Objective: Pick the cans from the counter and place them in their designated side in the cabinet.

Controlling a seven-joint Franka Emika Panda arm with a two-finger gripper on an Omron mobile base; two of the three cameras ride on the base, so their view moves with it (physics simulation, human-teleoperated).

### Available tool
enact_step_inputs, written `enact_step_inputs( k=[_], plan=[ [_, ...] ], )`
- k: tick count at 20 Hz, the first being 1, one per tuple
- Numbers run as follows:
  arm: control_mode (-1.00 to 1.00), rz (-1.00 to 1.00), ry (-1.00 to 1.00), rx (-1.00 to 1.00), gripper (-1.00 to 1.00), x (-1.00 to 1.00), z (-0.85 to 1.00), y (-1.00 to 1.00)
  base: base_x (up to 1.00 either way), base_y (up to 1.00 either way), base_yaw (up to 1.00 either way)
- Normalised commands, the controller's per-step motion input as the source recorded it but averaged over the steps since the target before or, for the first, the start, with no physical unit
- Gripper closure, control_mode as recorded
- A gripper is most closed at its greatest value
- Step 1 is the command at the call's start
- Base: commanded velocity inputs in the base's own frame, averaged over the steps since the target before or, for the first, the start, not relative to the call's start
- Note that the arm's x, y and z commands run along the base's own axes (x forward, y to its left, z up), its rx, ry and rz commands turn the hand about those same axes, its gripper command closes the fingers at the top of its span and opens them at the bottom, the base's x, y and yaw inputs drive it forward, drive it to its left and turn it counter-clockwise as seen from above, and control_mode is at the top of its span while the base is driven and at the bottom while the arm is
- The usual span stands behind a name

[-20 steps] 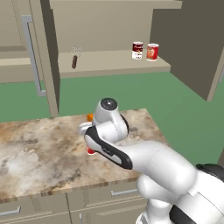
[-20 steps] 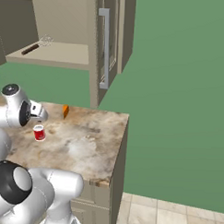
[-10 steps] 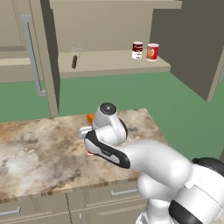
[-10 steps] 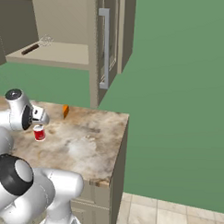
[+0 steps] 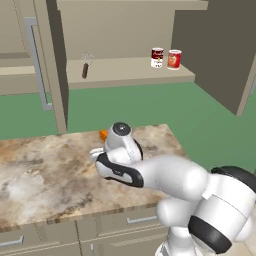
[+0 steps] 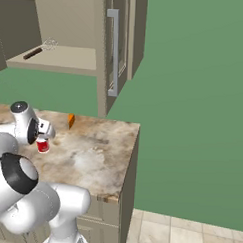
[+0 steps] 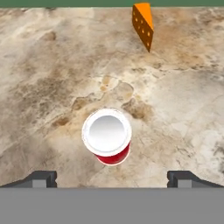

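So one can [image 7: 107, 136] stands upright on the counter [image 7: 52, 78], right below the hand [image 7: 111, 178], not yet between the two spread fingertips [image 7: 40, 178] and touching neither. A wedge of cheese [image 7: 144, 24] sits further back on the counter near the wall, well apart from that can. Up above, the cabinet [image 5: 125, 50] is open: two more cans [image 5: 165, 58] stand side by side, with a small gap between them, at the right end of the shelf [image 5: 125, 74], and a whisk [image 5: 86, 65] lies towards the left end.
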Motion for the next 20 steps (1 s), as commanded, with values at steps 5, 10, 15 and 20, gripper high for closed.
enact_step_inputs(
  k=[5, 10, 15, 20],
  plan=[
    [-1.0, 0.0, 0.02, 0.0, -1.0, 0.17, -0.28, 0.06, 0.0, 0.0, 0.0],
    [-1.0, 0.0, 0.02, 0.0, -1.0, 0.2, -0.3, 0.06, 0.0, 0.0, 0.0],
    [-1.0, 0.0, 0.01, 0.0, -1.0, 0.23, -0.29, 0.03, 0.0, 0.0, 0.0],
    [-1.0, 0.0, 0.0, 0.0, -1.0, 0.24, -0.28, 0.09, 0.0, 0.0, 0.0]
  ],
)
